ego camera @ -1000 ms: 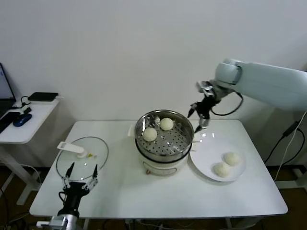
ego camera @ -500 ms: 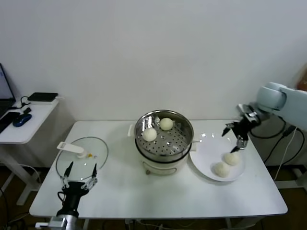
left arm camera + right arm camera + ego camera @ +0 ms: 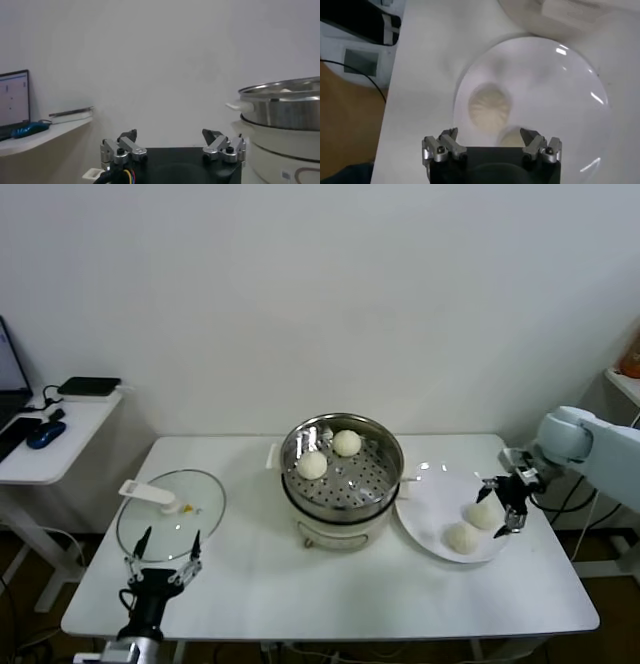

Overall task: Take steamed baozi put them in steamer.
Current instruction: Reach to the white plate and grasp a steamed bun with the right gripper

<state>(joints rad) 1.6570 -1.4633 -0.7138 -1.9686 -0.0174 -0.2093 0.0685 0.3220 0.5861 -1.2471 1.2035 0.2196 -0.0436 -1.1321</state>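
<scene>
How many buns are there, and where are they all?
4. Two baozi sit in the steamer: one at the back, one nearer the front. Two more lie on the white plate: one by the open right gripper, one nearer the front.

"What is the steamer [image 3: 343,480] made of?"
"Shiny metal with little holes. The plate [image 3: 428,524] is glossy."
"And the baozi [image 3: 489,106]?"
"Soft matt dough. The table [image 3: 300,584] is smooth."

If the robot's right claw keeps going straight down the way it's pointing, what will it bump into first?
Probably a steamed baozi on the white plate. The open right gripper hangs over the two buns, though which it is nearer is hard to judge.
</scene>
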